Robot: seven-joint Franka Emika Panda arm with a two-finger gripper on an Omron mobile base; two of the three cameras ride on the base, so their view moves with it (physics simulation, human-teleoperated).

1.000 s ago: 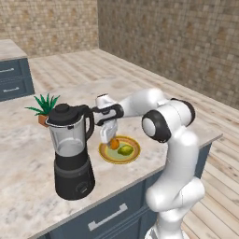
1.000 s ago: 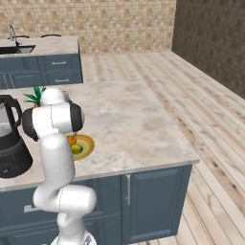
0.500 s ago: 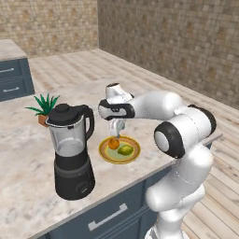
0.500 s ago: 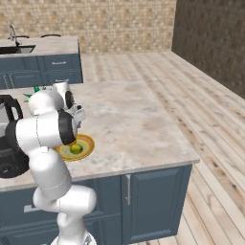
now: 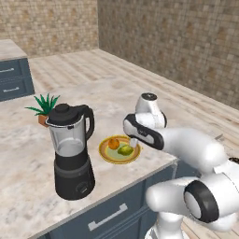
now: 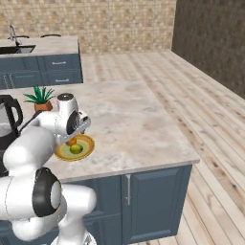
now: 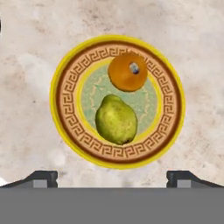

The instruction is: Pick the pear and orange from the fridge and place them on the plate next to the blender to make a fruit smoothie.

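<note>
The yellow-rimmed plate (image 7: 57, 92) lies on the marble counter with the orange (image 7: 127, 72) and the yellow-green pear (image 7: 116, 119) side by side on it, touching or nearly so. My gripper (image 7: 112, 178) hangs above the plate, open, with nothing between its fingertips. From the base, the plate (image 5: 106, 156) sits just right of the black blender (image 5: 70, 154), carrying the orange (image 5: 113, 143) and the pear (image 5: 125, 150), with the gripper (image 5: 133, 142) over its right edge. The other side shows the plate (image 6: 87, 146), pear (image 6: 75, 149) and gripper (image 6: 79, 129). The fridge is out of view.
A potted plant (image 5: 45, 108) stands behind the blender. The counter's front edge (image 5: 140, 172) runs close to the plate. Bare marble (image 6: 134, 124) stretches to the right of the plate. Blue cabinets and a sink (image 6: 19, 49) lie far back.
The hand has pulled up and back from the plate, and the arm's elbow has swung out to the right. Both fruits lie still on the plate.
</note>
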